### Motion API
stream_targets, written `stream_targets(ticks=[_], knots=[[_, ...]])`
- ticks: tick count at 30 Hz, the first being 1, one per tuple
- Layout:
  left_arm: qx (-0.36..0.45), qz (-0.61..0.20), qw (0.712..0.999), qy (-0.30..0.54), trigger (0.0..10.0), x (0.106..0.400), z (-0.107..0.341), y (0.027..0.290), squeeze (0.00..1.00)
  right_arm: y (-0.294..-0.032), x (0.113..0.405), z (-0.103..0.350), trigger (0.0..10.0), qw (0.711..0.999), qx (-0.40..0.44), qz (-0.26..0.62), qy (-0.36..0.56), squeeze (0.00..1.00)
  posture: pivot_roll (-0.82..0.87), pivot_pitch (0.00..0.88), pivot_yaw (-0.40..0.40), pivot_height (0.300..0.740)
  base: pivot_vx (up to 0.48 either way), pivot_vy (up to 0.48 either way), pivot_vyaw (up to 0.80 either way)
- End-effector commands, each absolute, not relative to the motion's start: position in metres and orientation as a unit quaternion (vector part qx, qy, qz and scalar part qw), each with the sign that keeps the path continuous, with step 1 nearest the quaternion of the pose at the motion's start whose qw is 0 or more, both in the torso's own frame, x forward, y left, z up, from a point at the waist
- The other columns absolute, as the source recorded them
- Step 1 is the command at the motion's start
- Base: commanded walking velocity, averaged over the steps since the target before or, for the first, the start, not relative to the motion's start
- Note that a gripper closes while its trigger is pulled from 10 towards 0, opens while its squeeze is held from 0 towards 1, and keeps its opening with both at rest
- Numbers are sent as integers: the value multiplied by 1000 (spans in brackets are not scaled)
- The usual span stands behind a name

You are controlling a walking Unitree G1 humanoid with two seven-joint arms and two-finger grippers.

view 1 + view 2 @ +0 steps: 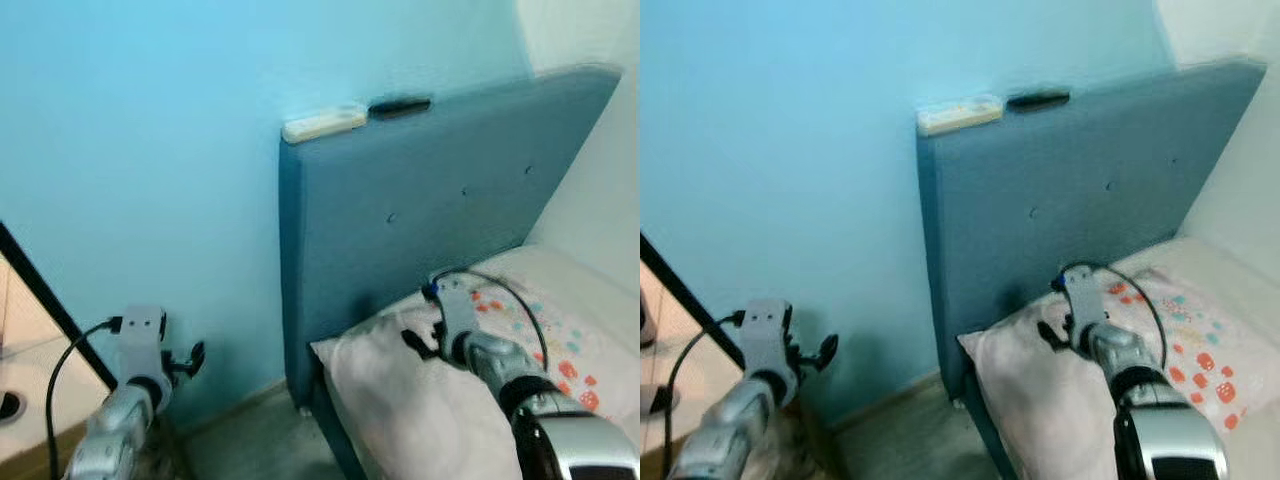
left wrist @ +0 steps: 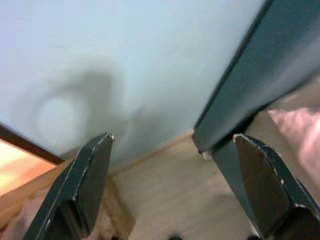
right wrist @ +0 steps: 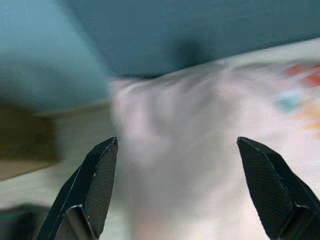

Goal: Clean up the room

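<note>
**Bedside corner: both grippers empty, pillow ahead of the right arm**

Item 1, right gripper (image 3: 177, 190): raised over the bed at about 4 o'clock in the head views, fingers spread wide and holding nothing. Its wrist view looks between the two black fingers onto the pale end of the pillow (image 1: 420, 400), blurred.

Item 2, left gripper (image 2: 172, 187): held low at 8 o'clock, fingers likewise parted and empty, facing the light blue wall (image 1: 150, 150) and the floor (image 2: 170, 190) beside the bed.

Item 3, pillow: white with red, orange and teal marks toward 3 o'clock, lying against the foot of the blue headboard (image 1: 420, 210). Its near corner overhangs the bed edge. Likely the thing to be tidied, though the task names none.

Item 4, top of headboard, 12 o'clock: a white remote control (image 1: 323, 124) and, just beside it, a dark flat object (image 1: 399, 105), too small to identify.

Item 5, 9 o'clock: a dark-framed edge (image 1: 45, 300), cut off by the frame.

Handling note, as judgement: the pillow is soft and will sag, so the right gripper should close on a good fold of cloth near the corner rather than on a flat face, then lift slowly to keep it from slipping off the bed edge
</note>
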State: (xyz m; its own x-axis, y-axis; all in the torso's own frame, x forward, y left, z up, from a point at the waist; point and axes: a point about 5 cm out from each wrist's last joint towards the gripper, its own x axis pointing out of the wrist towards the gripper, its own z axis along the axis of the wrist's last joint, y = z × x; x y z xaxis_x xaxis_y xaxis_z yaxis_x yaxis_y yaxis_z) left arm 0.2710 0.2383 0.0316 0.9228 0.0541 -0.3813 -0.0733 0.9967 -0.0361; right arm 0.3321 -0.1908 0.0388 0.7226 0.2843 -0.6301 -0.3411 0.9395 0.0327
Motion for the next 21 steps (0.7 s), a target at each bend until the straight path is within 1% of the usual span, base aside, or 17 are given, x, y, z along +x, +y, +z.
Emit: stream_targets(ticks=[1,3,4,7,11,12,15,17,19,21], knots=[[-14,38,982,185,10000,275,35,242,0,-193,323,28,10000,918,-38,170,357,0,-7,0,-38,720,0,0,0],[-18,33,986,163,10000,286,43,238,0,-182,315,19,10000,899,-37,208,383,0,-8,0,-41,710,0,0,0],[-18,33,986,163,10000,286,43,238,0,-182,315,19,10000,899,-37,208,383,0,-8,0,-41,710,0,0,0],[-19,22,990,141,10000,300,51,232,0,-170,307,13,10000,875,-38,260,407,0,-21,0,-39,695,0,0,0],[-21,13,991,132,10000,307,53,225,0,-168,307,12,10000,867,-42,277,411,0,-25,0,-39,680,0,0,0],[-17,5,991,130,10000,310,52,219,0,-168,309,14,10000,875,-37,265,404,0,-24,0,-43,671,0,0,0],[-16,2,991,130,10000,311,51,217,0,-167,310,15,10000,877,-37,262,402,0,-24,0,-43,671,0,0,0],[-19,-1,992,127,10000,313,50,212,0,-165,309,14,10000,872,-43,270,406,0,-24,0,-41,671,0,0,0],[-21,-3,992,127,10000,313,49,210,0,-162,304,10,10000,861,-50,285,419,0,-25,0,-44,671,0,0,0],[-22,-4,992,125,10000,313,47,208,0,-158,296,3,10000,838,-70,311,443,0,-24,0,-46,671,0,0,0]])
